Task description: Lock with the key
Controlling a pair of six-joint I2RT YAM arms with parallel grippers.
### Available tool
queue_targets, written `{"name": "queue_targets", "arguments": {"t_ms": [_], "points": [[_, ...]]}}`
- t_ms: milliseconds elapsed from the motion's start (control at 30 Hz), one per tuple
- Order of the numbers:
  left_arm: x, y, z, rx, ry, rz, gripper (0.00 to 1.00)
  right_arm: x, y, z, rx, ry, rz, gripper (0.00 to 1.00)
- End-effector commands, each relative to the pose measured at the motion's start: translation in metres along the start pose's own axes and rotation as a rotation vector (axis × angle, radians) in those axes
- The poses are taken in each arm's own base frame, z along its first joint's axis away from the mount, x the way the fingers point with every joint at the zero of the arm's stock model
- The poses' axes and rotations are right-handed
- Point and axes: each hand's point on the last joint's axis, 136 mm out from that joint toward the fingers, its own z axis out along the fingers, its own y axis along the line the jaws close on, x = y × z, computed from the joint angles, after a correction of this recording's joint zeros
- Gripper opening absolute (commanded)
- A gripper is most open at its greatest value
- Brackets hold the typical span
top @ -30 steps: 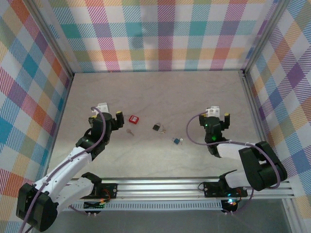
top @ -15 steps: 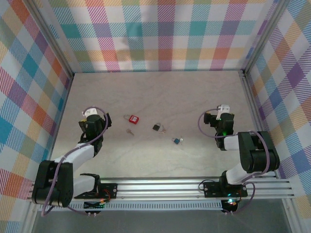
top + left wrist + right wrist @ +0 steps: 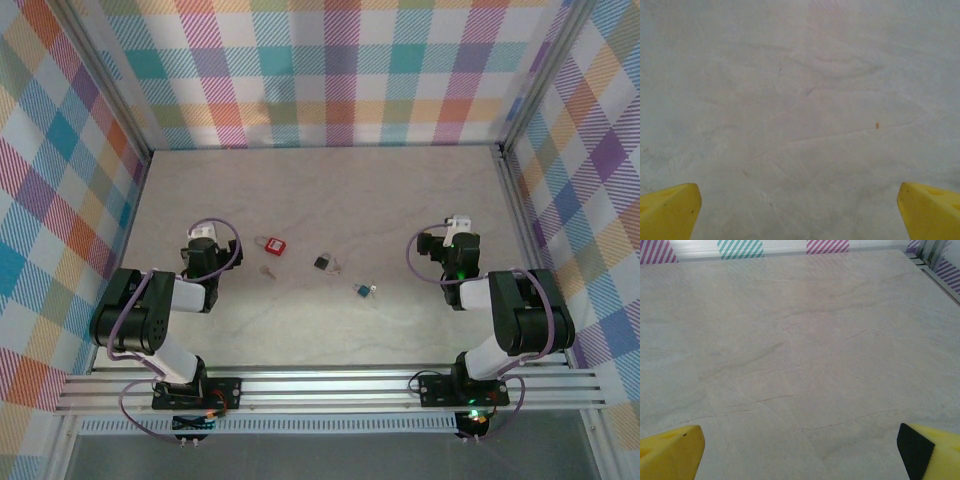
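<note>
Silver-grey key [image 3: 267,270] sits centre-left, just right of left gripper [image 3: 214,252]; right gripper [image 3: 447,246] much farther. Both wide apart, empty. Key axis diagonal, upper left to lower right.

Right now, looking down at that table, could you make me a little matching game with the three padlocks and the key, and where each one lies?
Column one:
1. red padlock
2. black padlock
3. blue padlock
4. key

Column two:
A. between the other two padlocks
B. just on the robot's side of the red padlock
C. farthest from the robot of the four
D. farthest to the right of the four

Pairs: 1-C, 2-A, 3-D, 4-B
</note>
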Motion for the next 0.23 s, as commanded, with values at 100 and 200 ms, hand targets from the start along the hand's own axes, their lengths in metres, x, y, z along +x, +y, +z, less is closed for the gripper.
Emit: {"name": "queue_targets", "arguments": {"t_ms": [100, 200], "points": [[-0.0277, -0.0084, -0.0014, 0.021, -0.098, 0.013, 1.00, -0.0153, 0.0028, 0.0027, -0.017, -0.042, 0.022, 0.99], [-0.0280, -0.0083, -0.0014, 0.021, -0.100, 0.013, 1.00, -0.0155, 0.0023, 0.0016, -0.016, -0.047, 0.019, 0.99]]}}
